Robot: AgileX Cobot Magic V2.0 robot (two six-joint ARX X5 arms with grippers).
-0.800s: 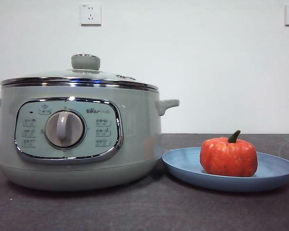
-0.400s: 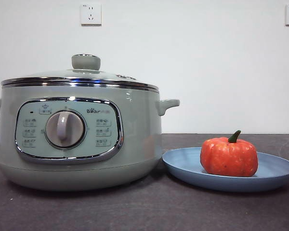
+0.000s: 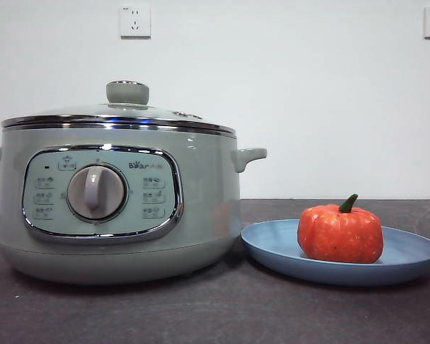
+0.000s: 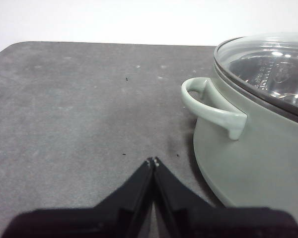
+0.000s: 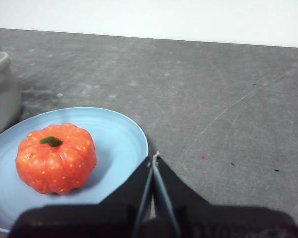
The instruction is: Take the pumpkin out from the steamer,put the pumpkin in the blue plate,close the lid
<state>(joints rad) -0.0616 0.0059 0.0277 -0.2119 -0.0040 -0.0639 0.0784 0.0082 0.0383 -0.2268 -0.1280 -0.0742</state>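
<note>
The sage-green steamer stands at the left of the front view with the glass lid seated on its chrome rim. The orange-red pumpkin sits upright in the blue plate just right of the steamer. My left gripper is shut and empty, above the bare table beside the steamer's side handle. My right gripper is shut and empty, above the table next to the plate's edge, apart from the pumpkin. Neither gripper shows in the front view.
The dark grey table stretches in front of the steamer and plate. A white wall with two power sockets stands behind. The table's far edge shows in both wrist views.
</note>
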